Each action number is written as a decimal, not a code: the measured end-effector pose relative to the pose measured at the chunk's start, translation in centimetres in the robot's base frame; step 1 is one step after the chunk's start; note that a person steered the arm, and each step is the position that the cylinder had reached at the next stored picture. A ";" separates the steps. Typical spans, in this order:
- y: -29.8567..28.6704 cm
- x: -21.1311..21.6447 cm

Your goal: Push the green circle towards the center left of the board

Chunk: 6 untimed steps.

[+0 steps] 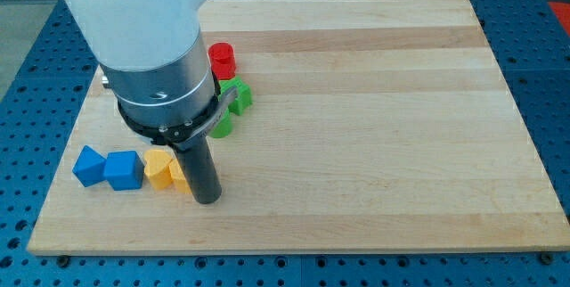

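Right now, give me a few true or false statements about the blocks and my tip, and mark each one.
1. My tip sits right beside the yellow blocks. True.
2. The red block lies at the view's bottom right. False: it is up by the green blocks, left of centre.
3. Two blue blocks sit left of the yellow ones. True.
4. The green blocks are at the board's right edge. False: they sit close beside the arm.

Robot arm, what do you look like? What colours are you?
My arm is big, round and white up top. Below comes a shiny silver-grey cylinder with a black ring around its bottom. From that hangs a straight dark rod ending in my tip. No cables or markings show.
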State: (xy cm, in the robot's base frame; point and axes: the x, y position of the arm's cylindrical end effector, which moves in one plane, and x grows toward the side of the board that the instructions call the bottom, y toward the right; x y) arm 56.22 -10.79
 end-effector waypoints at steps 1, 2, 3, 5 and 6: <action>2.2 -2.2; 5.5 -4.8; 5.1 -7.0; 5.1 -10.1; 5.4 -11.4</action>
State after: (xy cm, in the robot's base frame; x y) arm 44.78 -5.36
